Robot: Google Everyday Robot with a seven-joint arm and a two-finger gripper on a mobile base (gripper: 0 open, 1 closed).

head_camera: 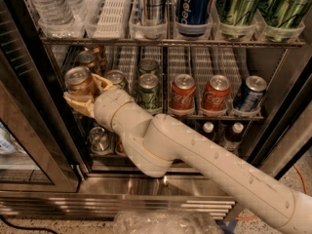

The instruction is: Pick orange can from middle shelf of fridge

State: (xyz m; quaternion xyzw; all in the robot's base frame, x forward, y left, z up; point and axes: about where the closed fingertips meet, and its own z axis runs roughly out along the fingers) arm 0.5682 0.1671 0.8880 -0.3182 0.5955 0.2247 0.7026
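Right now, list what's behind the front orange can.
Behind the coppery-orange soda can at the gripper, a second orange can and a third queue on the middle wire shelf; their lower bodies are covered.

Left on the wire middle shelf [214,116], the cream gripper [87,92] is covering the base of the coppery-orange soda can [78,79].

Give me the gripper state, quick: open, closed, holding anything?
Gripper: closed on the front-left orange can, at the left end of the middle shelf.
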